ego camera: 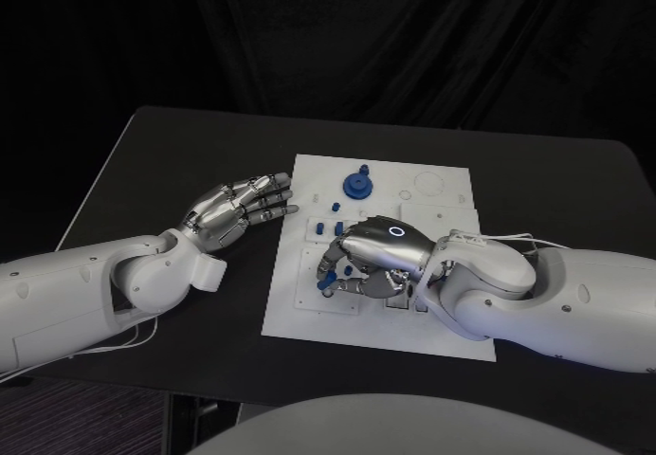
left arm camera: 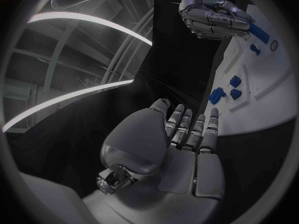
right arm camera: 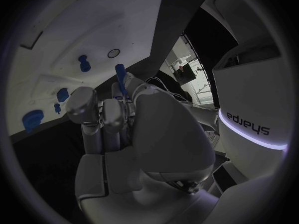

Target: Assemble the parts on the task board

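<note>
Head view: the right hand [ego camera: 372,254] is curled over the near-middle of the white board [ego camera: 303,318], pinching a slim blue peg [right arm camera: 121,76] between its fingers. The peg's long axis runs out past the fingertips towards the board — its exact tilt is hard to judge. It should probably be held square to its hole, then pressed gently. The left hand [ego camera: 244,208] hovers empty, fingers apart, beside the board's left edge above the desk [ego camera: 164,171].

head overhead, wrists close, sharing task board [ego camera: 376,322]
</note>
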Robot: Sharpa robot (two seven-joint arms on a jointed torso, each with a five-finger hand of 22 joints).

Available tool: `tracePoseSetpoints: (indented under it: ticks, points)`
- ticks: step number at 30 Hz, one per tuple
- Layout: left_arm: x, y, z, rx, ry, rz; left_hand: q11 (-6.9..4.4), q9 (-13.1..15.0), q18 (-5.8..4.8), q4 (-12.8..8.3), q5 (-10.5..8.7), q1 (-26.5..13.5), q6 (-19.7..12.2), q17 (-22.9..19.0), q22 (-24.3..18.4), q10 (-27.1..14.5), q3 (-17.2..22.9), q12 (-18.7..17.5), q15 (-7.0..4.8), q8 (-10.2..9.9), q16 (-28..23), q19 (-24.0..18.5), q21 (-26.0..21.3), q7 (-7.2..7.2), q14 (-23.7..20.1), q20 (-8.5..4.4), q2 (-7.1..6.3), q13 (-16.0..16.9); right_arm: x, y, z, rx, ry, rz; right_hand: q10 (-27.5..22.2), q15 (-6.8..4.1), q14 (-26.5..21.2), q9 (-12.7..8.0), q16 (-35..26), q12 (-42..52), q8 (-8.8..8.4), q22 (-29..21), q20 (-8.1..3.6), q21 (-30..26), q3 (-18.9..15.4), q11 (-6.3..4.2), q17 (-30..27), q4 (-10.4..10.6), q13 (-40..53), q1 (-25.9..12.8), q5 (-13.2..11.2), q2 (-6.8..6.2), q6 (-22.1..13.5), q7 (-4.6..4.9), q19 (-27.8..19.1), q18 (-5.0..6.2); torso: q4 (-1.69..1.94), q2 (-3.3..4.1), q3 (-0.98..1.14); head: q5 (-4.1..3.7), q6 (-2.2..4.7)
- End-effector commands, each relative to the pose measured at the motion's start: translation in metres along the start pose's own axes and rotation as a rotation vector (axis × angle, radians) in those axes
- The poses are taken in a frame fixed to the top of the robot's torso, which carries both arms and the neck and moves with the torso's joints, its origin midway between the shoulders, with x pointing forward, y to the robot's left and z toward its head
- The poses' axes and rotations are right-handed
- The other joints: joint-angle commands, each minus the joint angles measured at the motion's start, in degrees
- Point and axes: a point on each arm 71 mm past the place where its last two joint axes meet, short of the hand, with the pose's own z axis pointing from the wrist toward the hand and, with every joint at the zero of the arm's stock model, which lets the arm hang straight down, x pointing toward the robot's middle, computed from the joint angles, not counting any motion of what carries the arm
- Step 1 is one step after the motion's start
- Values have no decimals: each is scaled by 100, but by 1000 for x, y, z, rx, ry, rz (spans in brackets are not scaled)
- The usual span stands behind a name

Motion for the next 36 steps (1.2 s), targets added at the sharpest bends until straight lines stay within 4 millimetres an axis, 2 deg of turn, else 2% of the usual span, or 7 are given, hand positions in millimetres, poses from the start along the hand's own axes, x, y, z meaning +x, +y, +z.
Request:
tracePoseSetpoints:
  ticks: [1, 3, 9, 13, 24, 36]
  points:
    - [2, 0, 1, 15, 15, -15, 24, 3, -97, 9, 39, -42, 14, 3, -9, 25, 37, 13, 20, 31, 18, 14, -14, 106, -23, -2, 12, 4, 5, -2, 1, 14, 38, -12, 215, 0, 14, 21, -5, -40, -34, 710, 10, -18, 45, -170, 0, -11, 20, 9, 35, 8, 2, 13, 8, -104, -26, -1, -4, 21, 0]
    - [2, 0, 1, 14, 16, -15, 24, 3, -97, 9, 39, -42, 14, 3, -9, 25, 37, 13, 20, 31, 18, 14, -14, 106, -23, -2, 12, 4, 5, -2, 1, 18, 36, -20, 224, -1, 14, 29, -3, -47, -35, 711, 9, -12, 51, -171, 6, -21, 24, 14, 58, 5, 5, 14, 7, -104, -29, 0, -6, 25, 0]
    - [2, 1, 1, 11, 20, -18, 25, 3, -97, 8, 41, -41, 9, 2, -10, 20, 45, 11, 20, 30, 17, 13, -14, 107, -28, -2, 14, 3, 6, -4, 0, 33, 38, -45, 249, -2, 14, 49, -2, -56, -31, 713, 8, -4, 53, -173, 12, -33, 34, 9, 91, -4, 23, 14, 6, -105, -34, 1, 20, 29, 0]
    - [2, 1, 2, 10, 21, -19, 25, 3, -97, 8, 41, -41, 9, 2, -10, 20, 45, 11, 20, 30, 17, 13, -14, 107, -28, -2, 14, 3, 7, -5, 0, 47, 55, -51, 260, -4, 2, 59, -19, -63, -31, 705, 7, -31, 59, -176, -14, -44, 38, 13, 106, -7, 30, 11, -5, -99, -35, 1, 27, 33, 0]
    - [1, 1, 1, 9, 18, -19, 27, 1, -97, 8, 41, -42, 3, 1, -19, 16, 54, 10, 20, 28, 15, 2, -18, 109, -35, -2, 15, 2, 9, -8, 0, 66, 81, -57, 256, -5, -10, 69, -32, -81, -34, 699, 6, -56, 71, -174, -29, -62, 41, 23, 135, -9, 31, 12, -18, -94, -27, -2, 7, 41, 0]
    - [1, 2, 0, 8, 18, -19, 30, 0, -98, 9, 41, -43, -11, 1, -21, 12, 62, 8, 22, 25, 15, 1, -19, 112, -39, -2, 16, 1, 11, -5, 0, 54, 92, -53, 273, -2, -18, 87, -39, -95, -38, 697, 7, -60, 75, -172, -33, -64, 50, 5, 135, -4, 36, 17, -25, -94, -24, -6, 4, 48, 0]
